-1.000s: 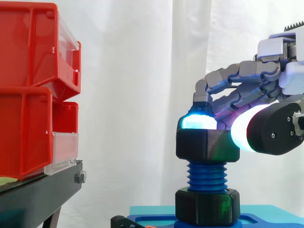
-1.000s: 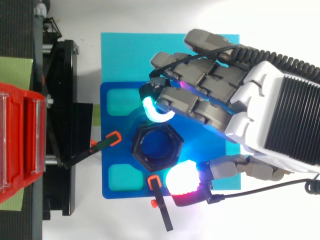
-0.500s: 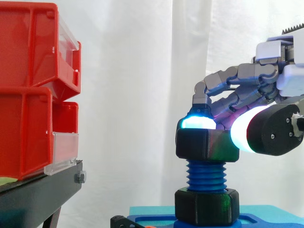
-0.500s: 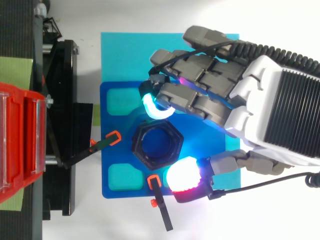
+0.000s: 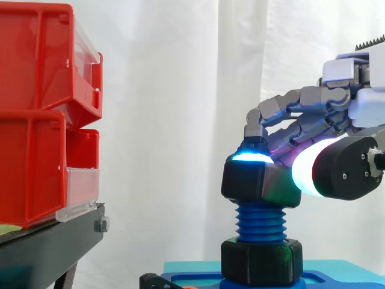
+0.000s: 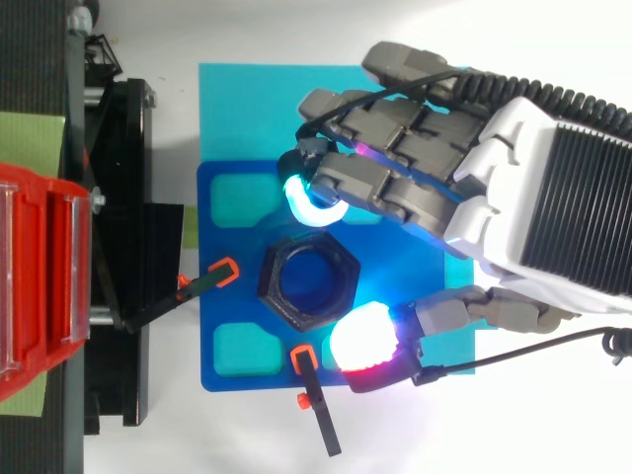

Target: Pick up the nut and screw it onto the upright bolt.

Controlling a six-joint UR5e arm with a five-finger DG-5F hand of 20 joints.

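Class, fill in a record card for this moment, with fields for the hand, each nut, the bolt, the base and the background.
hand: enters from the right in the side view, fingers and thumb curled round the upper nut
upper nut: black, hexagonal, on top of the bolt, bare threads beneath it
bolt: blue, upright, threaded
lower nut: black, at the bolt's foot
base plate: blue, on a cyan mat
background: red bins on a black stand, white curtain

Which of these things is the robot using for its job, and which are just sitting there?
For the job: hand, nut, blue bolt.
Just sitting there: red bins, black stand, white curtain.
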